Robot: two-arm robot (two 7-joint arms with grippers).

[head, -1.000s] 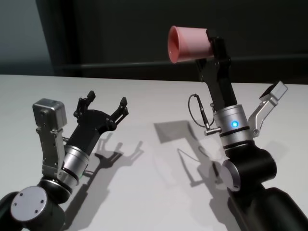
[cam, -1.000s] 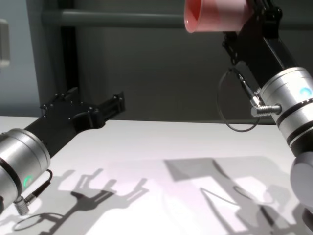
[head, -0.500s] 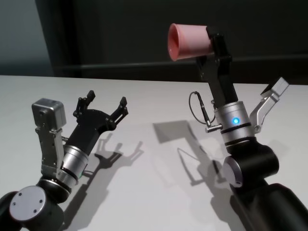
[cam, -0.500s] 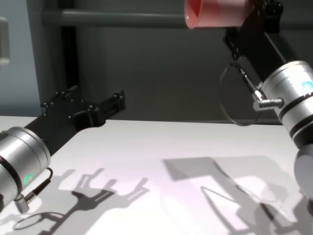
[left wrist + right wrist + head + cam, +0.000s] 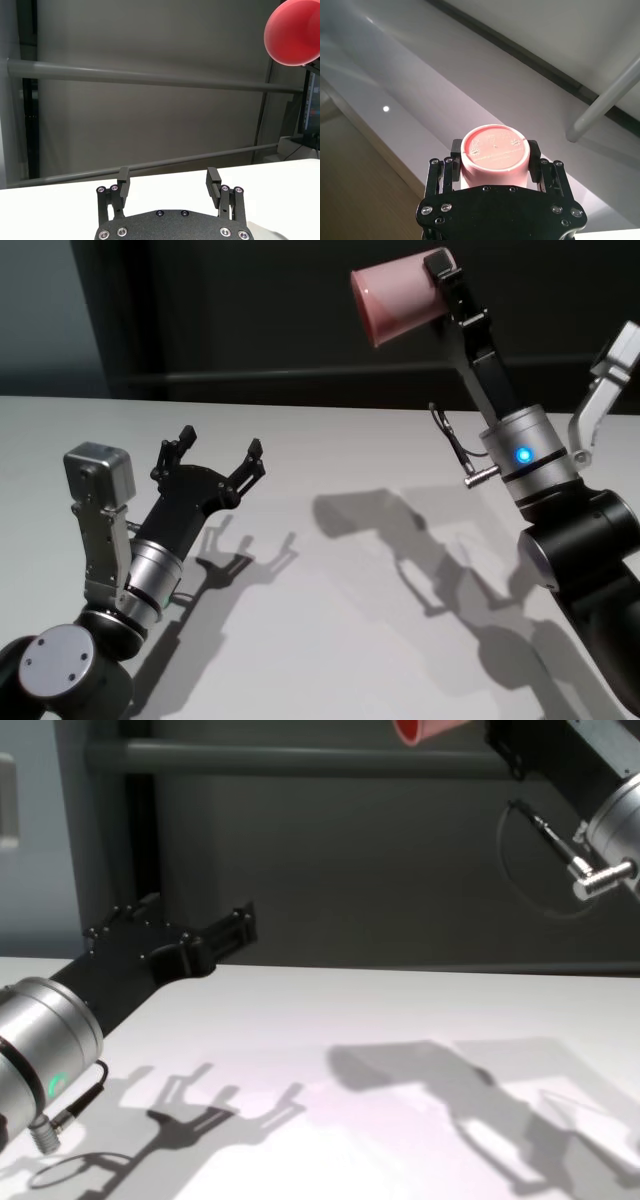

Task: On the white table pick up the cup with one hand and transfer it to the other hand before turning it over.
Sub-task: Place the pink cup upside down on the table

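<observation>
Overhead, the right gripper (image 5: 441, 278) clamps the tilted cup (image 5: 395, 300) by its base, while the left gripper (image 5: 216, 453) waits spread.

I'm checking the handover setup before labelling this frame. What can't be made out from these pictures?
- The cup: in the chest view the top edge cuts off all but part of its rim.
- Cup's inside: hidden; the head view shows its wall, the right wrist view its base.
- Right gripper: its far finger is hidden behind the cup in the head view.
- Left gripper: the left wrist view's bottom edge cuts off its body.
</observation>
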